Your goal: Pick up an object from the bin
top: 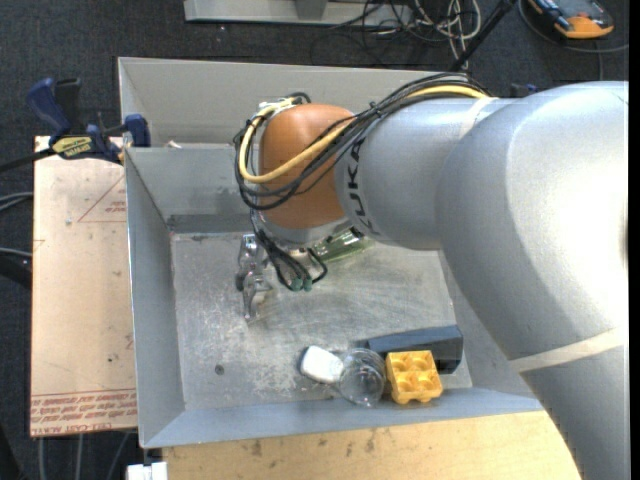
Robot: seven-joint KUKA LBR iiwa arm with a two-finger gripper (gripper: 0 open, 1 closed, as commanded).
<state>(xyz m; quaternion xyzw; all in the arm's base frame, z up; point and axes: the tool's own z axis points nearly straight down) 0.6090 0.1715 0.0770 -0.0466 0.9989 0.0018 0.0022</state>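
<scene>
My gripper [256, 290] hangs low over bare bin floor in the left middle of the bin, below the orange wrist cover, with nothing seen in it. The nearest loose things lie along the front wall. A small white rounded piece [320, 364] is about a hand's width to the gripper's front right. Touching that piece on its right lies a clear plastic cup [363, 378] on its side. Right of the cup sits a yellow studded block [413, 376], leaning against a flat black box [425, 346].
The big grey arm covers the right and back of the bin. A green edge [342, 247] shows under the wrist; I cannot tell whether it is loose or fixed. Steep bin walls rise on the left and at the back.
</scene>
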